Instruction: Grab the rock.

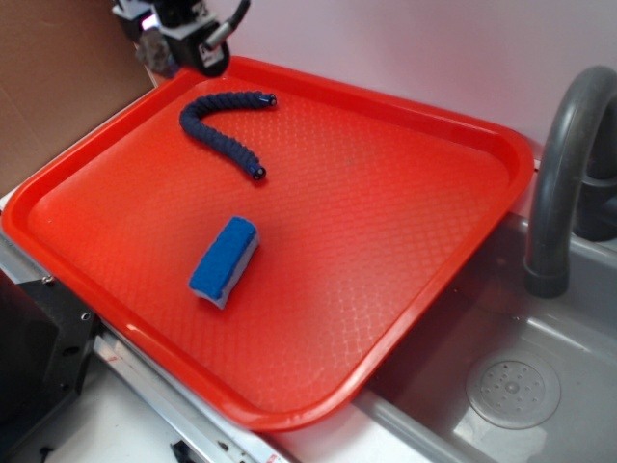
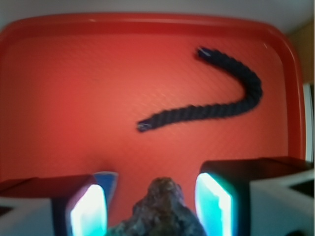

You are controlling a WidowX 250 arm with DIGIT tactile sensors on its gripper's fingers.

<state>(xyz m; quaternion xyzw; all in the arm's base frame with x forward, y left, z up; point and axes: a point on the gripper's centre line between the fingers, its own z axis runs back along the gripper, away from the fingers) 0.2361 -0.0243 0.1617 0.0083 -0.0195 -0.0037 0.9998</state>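
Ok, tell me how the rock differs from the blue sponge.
The rock is lumpy, rough and brown-grey; the sponge is a smooth-edged blue block. The rock sits between the hand's fingers in the wrist view; the sponge lies free on the red tray.

Pale pinkish wall (image 1: 405, 48) behind; brown cardboard (image 1: 58, 87) at left; grey sink (image 1: 540, 386) with curved faucet (image 1: 559, 164) at right.

Glossy textured plastic tray (image 1: 405, 251) — rough rock (image 2: 162, 211), braided rope (image 1: 217, 135).
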